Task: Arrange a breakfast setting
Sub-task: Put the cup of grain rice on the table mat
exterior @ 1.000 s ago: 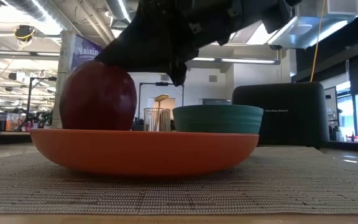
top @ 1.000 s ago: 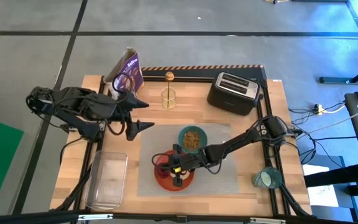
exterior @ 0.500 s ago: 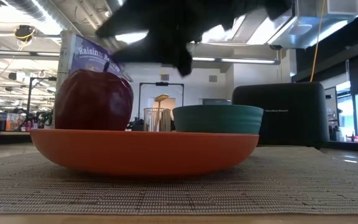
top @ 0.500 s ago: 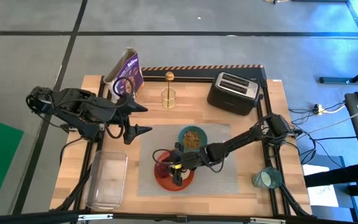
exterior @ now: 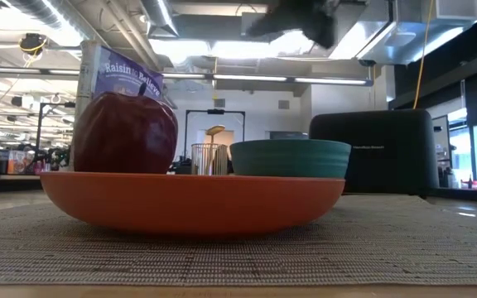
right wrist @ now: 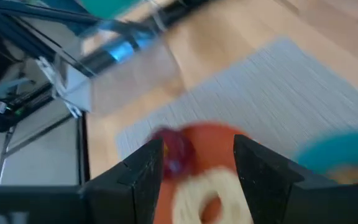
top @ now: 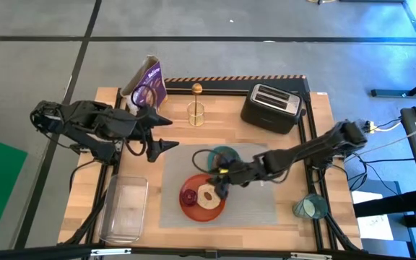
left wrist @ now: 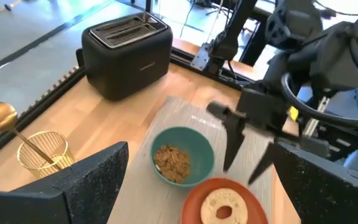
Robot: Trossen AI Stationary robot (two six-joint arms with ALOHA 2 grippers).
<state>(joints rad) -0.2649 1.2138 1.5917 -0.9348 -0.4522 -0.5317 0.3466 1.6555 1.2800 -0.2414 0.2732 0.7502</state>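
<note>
The orange plate sits on the grey placemat. On the plate lie the dark red fruit and the bagel. My right gripper hangs open above the plate's far edge, next to the teal bowl, and touches nothing. The bowl holds brown cereal and rests on the placemat. The teal cup stands at the table's near right corner. The gold spoon stands in a wire holder. My left gripper waits open over the table's left side.
A black toaster stands at the far right. A purple raisin bag is at the far left. A clear plastic tub lies at the near left. The right arm reaches across the placemat from the right edge.
My right gripper has risen off the plate and drawn back toward the bowl and the table's right side, rolling as it went. The bagel, covered by the gripper before, now lies bare on the plate beside the fruit. The fruit has shifted and settled upright; the plate has stayed in place.
</note>
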